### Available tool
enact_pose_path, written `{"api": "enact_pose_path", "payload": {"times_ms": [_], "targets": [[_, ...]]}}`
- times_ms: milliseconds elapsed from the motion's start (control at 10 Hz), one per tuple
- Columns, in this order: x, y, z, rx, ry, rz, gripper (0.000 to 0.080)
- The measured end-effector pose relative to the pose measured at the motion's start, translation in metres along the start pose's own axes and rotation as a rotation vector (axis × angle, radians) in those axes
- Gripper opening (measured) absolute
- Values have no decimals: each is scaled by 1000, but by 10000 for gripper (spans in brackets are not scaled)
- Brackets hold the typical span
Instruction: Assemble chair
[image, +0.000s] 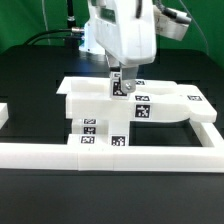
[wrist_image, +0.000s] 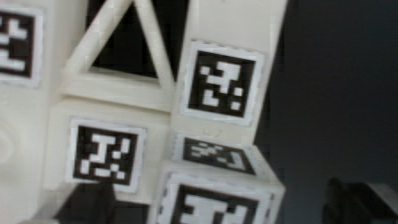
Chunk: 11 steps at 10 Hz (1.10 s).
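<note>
The chair parts (image: 130, 105) are sitting in a cluster mid-desk, pushed up against the white border rail (image: 150, 152) that's running along the front and up the exterior view's right. We're looking at chunky white plastic: a flat panel lying down, a couple of blocky tagged bits in front of it, and a small tagged piece (image: 122, 85) standing up on top.

The hand (image: 121, 92) is hanging right over that upright piece. In the wrist view the fingers (wrist_image: 365, 200) are sitting wide apart with a dark gap beside the tagged faces. So we're calling it spread and not pinching anything, though the exterior view is too small to confirm.

Handling-wise, we're guessing this stuff is rigid, light and fairly slick: smooth plastic, no give, nothing fragile. We're thinking the best hold is across two flat parallel faces of a blocky piece, low and square. A grip near a corner is probably going to let it twist or skate on the black desk (image: 30, 80).
</note>
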<state>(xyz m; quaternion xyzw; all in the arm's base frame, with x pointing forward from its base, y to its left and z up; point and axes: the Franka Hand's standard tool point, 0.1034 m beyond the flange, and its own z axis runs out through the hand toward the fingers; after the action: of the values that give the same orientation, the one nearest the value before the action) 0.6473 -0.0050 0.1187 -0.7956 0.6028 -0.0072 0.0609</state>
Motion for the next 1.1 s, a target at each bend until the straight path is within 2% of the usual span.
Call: {"api": "enact_pose_path", "payload": {"times_ms": [300,400,500,600,1000,1100], "targets": [[0,0,0,-1,0,-185,648],[-1,1,0,-16,-5,-294,648],[-2,1,-2,-54,-13,-421,649],[-1,-2,-2,-45,-9,-492,649],[-1,-1,-2,-47,-15,-783,649],[-2,-1,-2,-80,-11,-866,649]]}}
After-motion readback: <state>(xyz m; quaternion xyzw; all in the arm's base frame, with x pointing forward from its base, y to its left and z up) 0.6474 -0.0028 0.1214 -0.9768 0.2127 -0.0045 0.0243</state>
